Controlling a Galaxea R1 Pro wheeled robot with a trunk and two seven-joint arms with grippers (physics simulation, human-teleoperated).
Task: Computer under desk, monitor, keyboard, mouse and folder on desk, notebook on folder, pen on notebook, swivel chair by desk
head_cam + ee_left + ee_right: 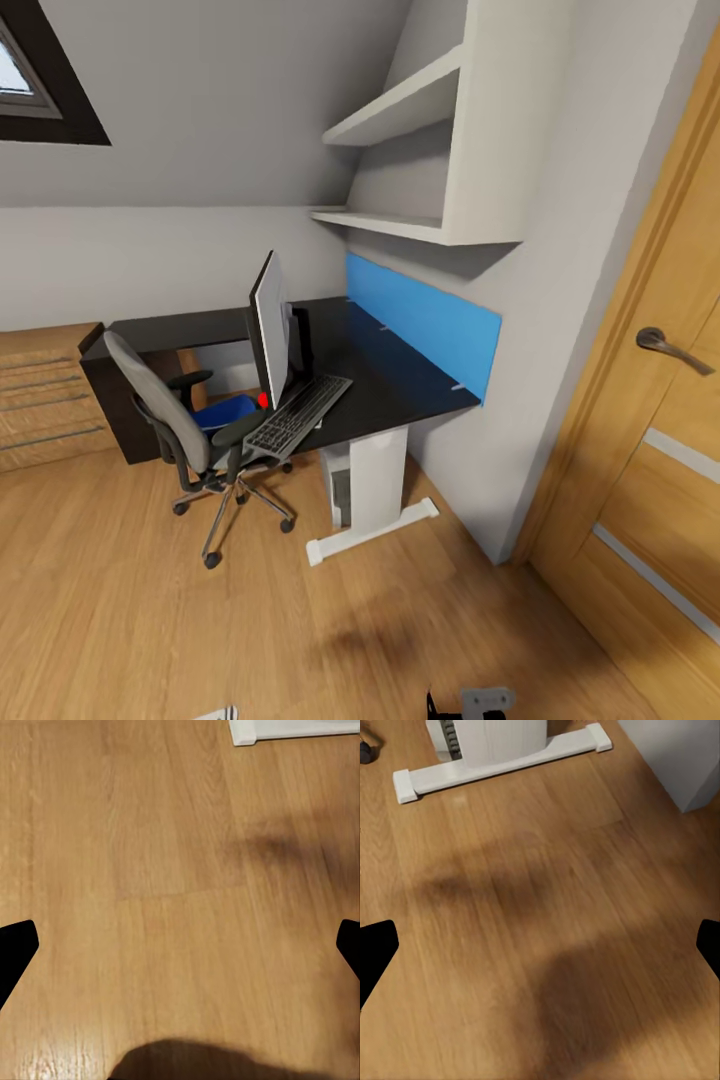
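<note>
The black-topped desk with its blue back panel stands against the right wall. On it the monitor stands edge-on to me, and the keyboard lies in front of it, overhanging the desk's front edge. The grey swivel chair is drawn up at the desk's front, with the blue folder on its seat. The light-grey computer sits under the desk beside the white leg. My left gripper and right gripper hang open over bare wood floor. Mouse, notebook and pen are out of view.
A light-wood dresser stands left of the desk. White shelves hang above the desk. A wooden door with a lever handle fills the right side. The desk's white foot lies ahead on the floor.
</note>
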